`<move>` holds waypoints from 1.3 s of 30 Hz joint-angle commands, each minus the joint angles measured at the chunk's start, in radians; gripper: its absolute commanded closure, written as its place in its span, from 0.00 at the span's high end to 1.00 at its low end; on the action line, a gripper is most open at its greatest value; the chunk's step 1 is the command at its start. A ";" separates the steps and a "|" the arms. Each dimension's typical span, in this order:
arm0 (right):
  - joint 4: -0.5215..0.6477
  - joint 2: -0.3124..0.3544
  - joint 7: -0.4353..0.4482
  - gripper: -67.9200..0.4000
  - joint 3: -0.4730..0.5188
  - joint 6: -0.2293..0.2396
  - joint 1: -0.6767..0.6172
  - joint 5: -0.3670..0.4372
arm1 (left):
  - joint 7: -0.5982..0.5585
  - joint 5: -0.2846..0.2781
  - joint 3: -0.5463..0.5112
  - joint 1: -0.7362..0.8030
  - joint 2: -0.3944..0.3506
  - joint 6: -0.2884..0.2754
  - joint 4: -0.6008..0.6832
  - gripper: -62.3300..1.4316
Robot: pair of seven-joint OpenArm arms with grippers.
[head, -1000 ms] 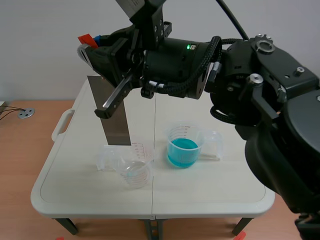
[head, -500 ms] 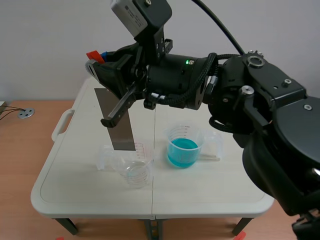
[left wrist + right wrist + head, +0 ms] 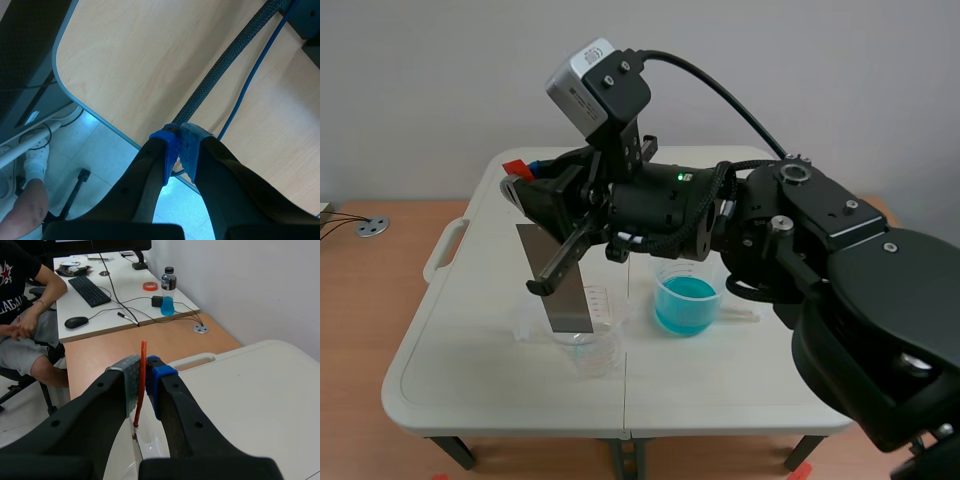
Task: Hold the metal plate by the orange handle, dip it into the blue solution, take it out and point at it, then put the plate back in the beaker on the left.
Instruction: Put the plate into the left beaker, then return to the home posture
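Left gripper (image 3: 179,143): its pads are pressed together on nothing, off over a wooden desk. Leave it parked.
Orange handle (image 3: 517,165): the right gripper (image 3: 144,375) pinches it edge-on between its pads. Hold that pinch firm until the plate is supported from below.
Metal plate (image 3: 568,308): it hangs from the handle, slightly tilted, with its lower edge at the mouth of the left beaker. Whether it is inside the rim is hard to tell.
Left beaker (image 3: 592,352): clear and probably light. Bring the plate straight down and slowly, so the edge cannot catch the rim and tip it.
Beaker of blue solution (image 3: 685,305): it stands just beside, to the right. Let nothing swing that way.
Release: open only once you judge the plate is resting on the beaker's floor and wall.
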 commanded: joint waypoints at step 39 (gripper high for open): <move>-0.185 -0.014 0.106 0.18 0.041 -0.029 -0.004 0.014 | -0.005 -0.005 -0.003 0.003 0.002 -0.006 0.003 0.04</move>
